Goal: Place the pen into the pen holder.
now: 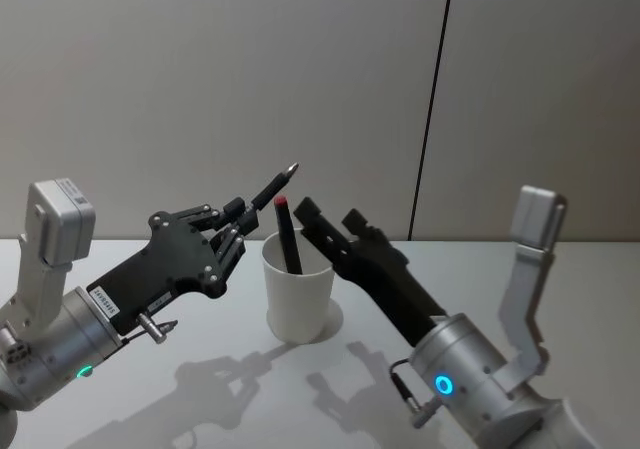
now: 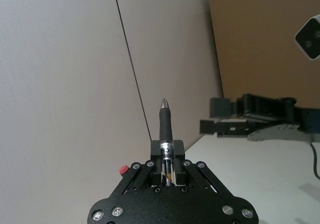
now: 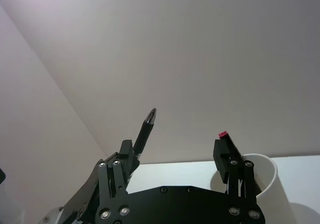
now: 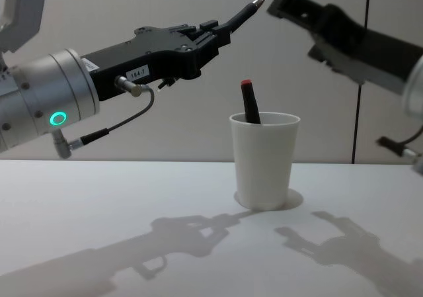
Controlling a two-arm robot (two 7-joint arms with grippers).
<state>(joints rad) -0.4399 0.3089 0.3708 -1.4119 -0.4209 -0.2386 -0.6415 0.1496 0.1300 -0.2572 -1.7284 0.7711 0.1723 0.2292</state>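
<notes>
Two pens are in sight: one silver-tipped pen (image 1: 270, 187) clamped in the left gripper (image 1: 238, 224), and one red-capped pen (image 1: 287, 234) standing in the cup; there is one pen holder (image 1: 298, 299), a single white paper cup. Two grippers can be counted, the left gripper and the right gripper (image 1: 328, 214); the right one's two fingers stand spread apart. One table (image 4: 79, 204) carries the one cup; one dark seam (image 1: 432, 109) runs down the wall behind.

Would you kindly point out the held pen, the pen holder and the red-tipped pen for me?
held pen (image 4: 243, 12): chest view, middle of the barrel.
pen holder (image 4: 264, 165): chest view, front wall.
red-tipped pen (image 4: 250, 105): chest view, shaft above the rim.
</notes>
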